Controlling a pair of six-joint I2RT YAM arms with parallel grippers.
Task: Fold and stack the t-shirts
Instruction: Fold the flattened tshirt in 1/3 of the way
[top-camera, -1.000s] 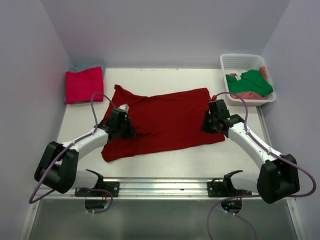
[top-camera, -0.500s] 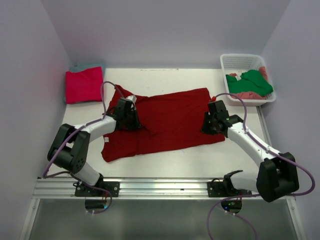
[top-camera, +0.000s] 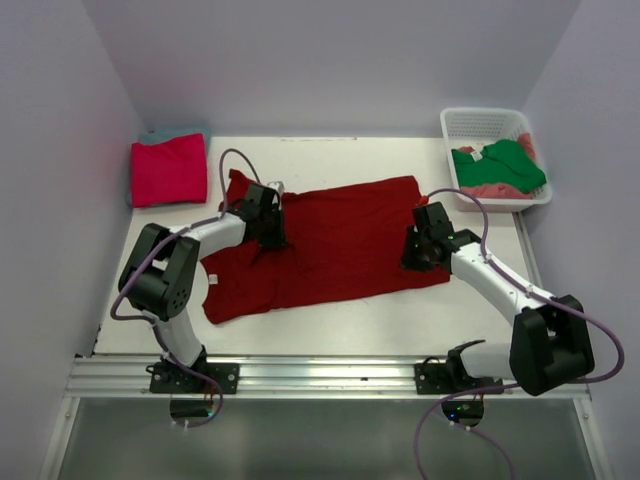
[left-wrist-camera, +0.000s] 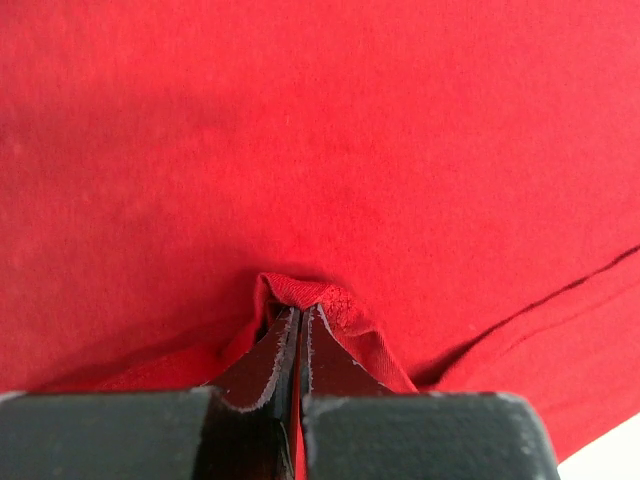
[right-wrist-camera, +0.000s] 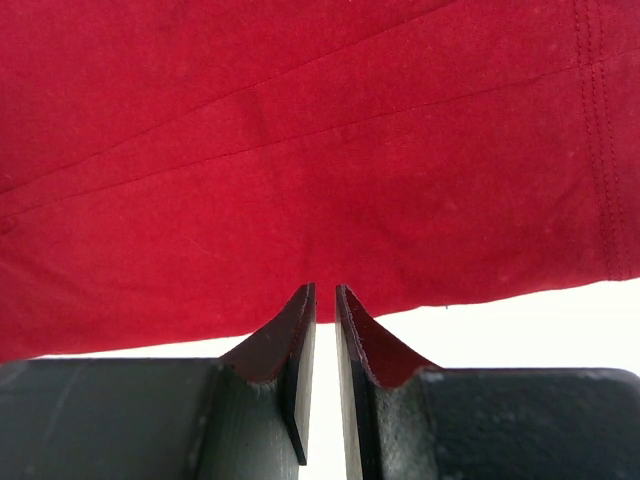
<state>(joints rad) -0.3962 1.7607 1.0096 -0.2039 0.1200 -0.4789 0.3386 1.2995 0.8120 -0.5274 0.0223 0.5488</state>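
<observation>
- Pale walls close in a white tabletop (top-camera: 340, 310), with both arms reaching in from its near edge.
- A dark red t-shirt (top-camera: 340, 240) lies spread across the middle. It is mostly flat, but rumpled and partly doubled over at its left end.
- The left end effector (top-camera: 268, 215) is over the shirt's upper left part. The wrist view shows it clenched on a small raised pinch of the dark red cloth.
- The right end effector (top-camera: 415, 250) sits at the shirt's right hem. Its jaws stand a narrow slit apart with the tips at the cloth edge, and I cannot tell whether the hem is caught between them.
- At the far left corner a folded magenta-pink t-shirt (top-camera: 168, 170) lies on a teal t-shirt (top-camera: 175, 132).
- A white lattice basket (top-camera: 480, 122) at the far right holds a green t-shirt (top-camera: 505, 165) and a salmon-pink t-shirt (top-camera: 490, 190).
- Judged step: a pinch of the shirt is being dragged along the table to straighten it.
- Risk: the left pinch is small, so a quick pull could let it slip out and drop the fold short.
- Risk: if the pinch has caught only the top layer, the layers would separate instead of straightening together.
- Risk: if the right end effector has no real hold, the whole shirt may slide leftward and bunch up.
</observation>
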